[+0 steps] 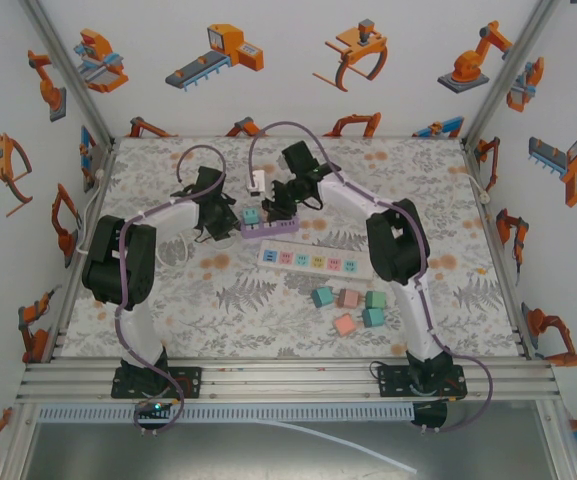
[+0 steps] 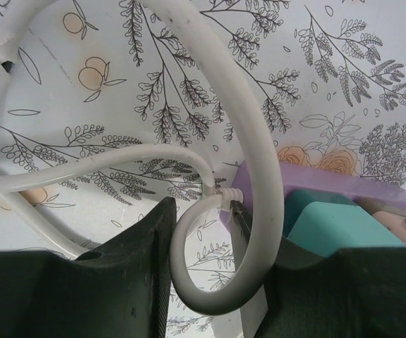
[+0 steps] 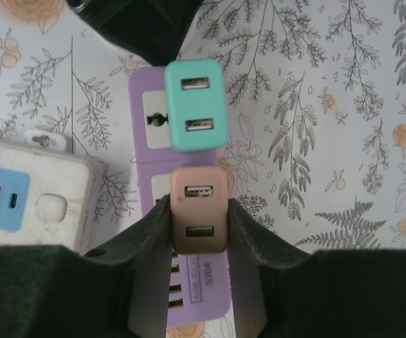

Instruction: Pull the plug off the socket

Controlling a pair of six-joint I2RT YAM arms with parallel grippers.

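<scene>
Noted: right gripper (image 3: 200,208) clamped on dusty-pink boxy plastic USB plug (image 3: 200,220), seated in purple plastic socket strip (image 3: 148,144) toward the floral table (image 1: 448,200) far edge; left gripper (image 2: 201,208) closing on white cord (image 2: 253,141); plug likely light, rigid, slick, so grip its flat sides.

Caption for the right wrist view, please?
Right gripper shut on the pink plug in the purple strip, teal plug beyond it.

Overhead from behind, wrist views close, downward (sharing purple strip (image 3: 150,160))
</scene>
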